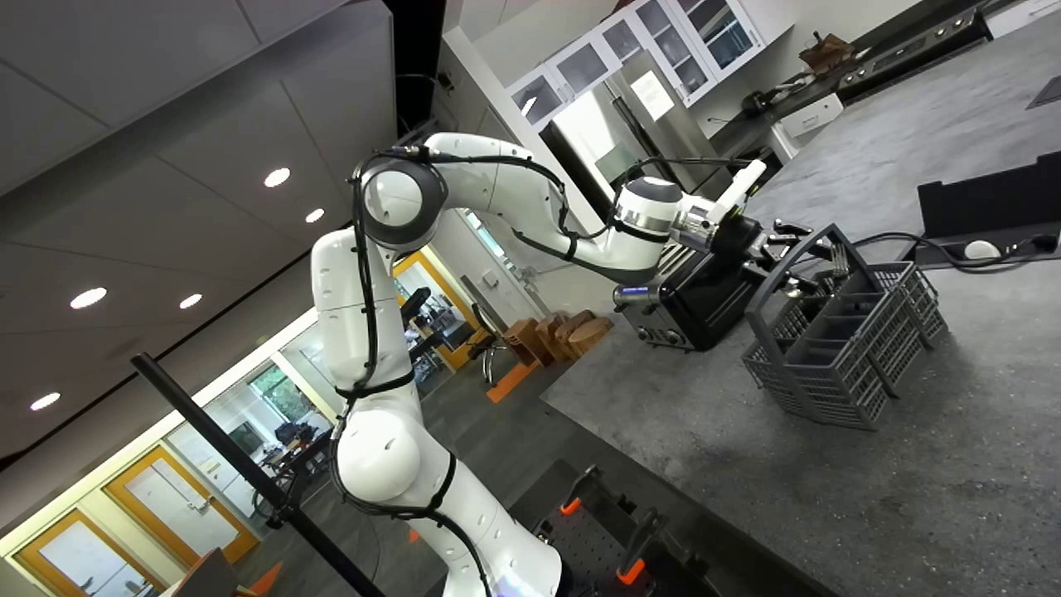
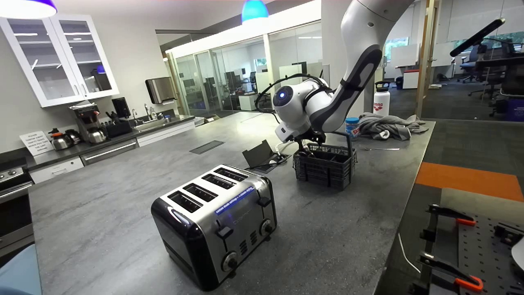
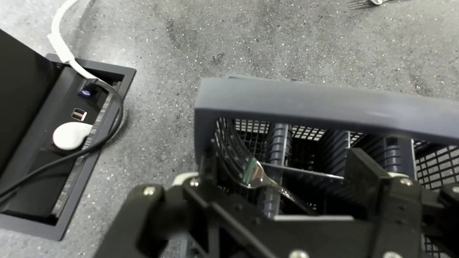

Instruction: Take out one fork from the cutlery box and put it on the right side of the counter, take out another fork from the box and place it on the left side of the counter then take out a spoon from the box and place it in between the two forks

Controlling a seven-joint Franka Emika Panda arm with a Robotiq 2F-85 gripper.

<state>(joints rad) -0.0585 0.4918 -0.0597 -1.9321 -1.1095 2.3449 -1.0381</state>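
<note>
The dark grey cutlery box [image 1: 883, 365] stands on the grey speckled counter [image 1: 704, 423]; the box also shows in an exterior view [image 2: 323, 172]. A silver fork [image 3: 257, 176] leans in the box, tines up at one end, its handle running down into a dark compartment. My gripper [image 3: 285, 163] is open above the box, fingers apart with the fork between them, nearer the left finger. It also shows in an exterior view [image 2: 311, 143]. Another silver utensil, seemingly a fork [image 2: 380, 149], lies on the counter beyond the box. I cannot make out the spoon.
The box's loop handle [image 3: 322, 102] arches close to my fingers. A black and silver toaster [image 2: 221, 213] stands on the counter. An open outlet box [image 3: 71, 139] with raised lid and cables is beside the box. A grey towel [image 2: 389, 127] and a blue-lidded jar [image 2: 352, 126] lie beyond.
</note>
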